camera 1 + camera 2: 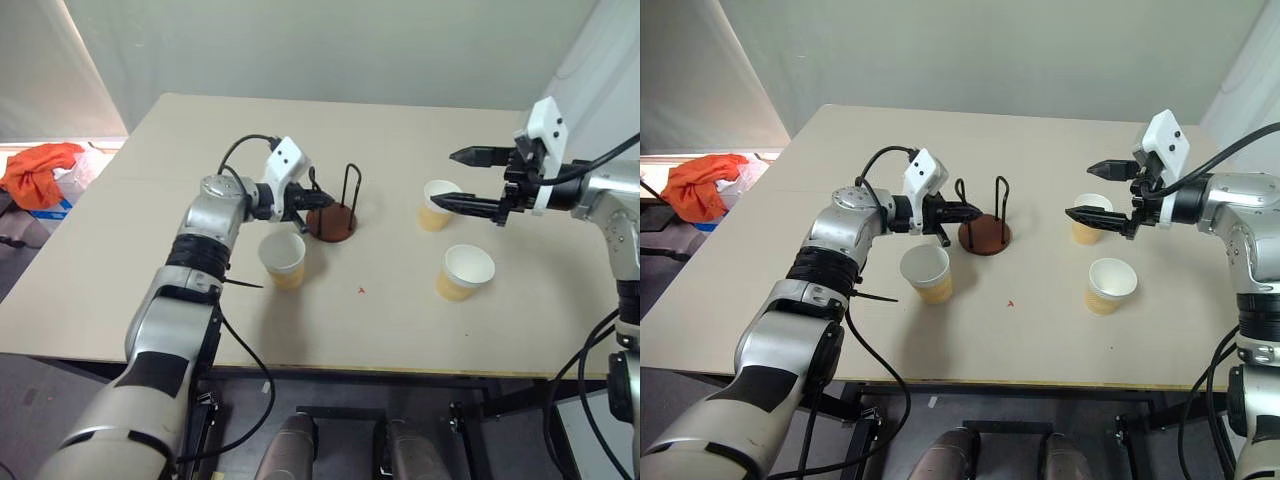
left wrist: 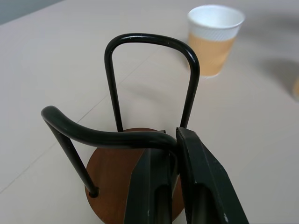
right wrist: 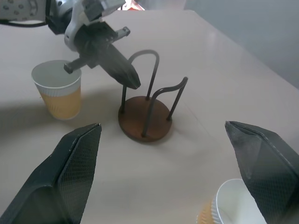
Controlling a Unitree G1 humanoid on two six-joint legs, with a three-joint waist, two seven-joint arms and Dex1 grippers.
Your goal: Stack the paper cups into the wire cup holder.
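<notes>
The wire cup holder stands near the table's middle, a reddish-brown disc with two black wire loops. My left gripper reaches it from the left and is shut on the upright of the nearer loop. One paper cup stands upright just in front of that gripper. Two more paper cups stand upright to the right, one farther back and one nearer. My right gripper hovers open above the farther cup, pointing left toward the holder, with nothing between its fingers.
The beige table has free room behind the holder and along the front edge. A small red mark lies in front of the holder. An orange cloth lies on things on the floor past the table's left edge.
</notes>
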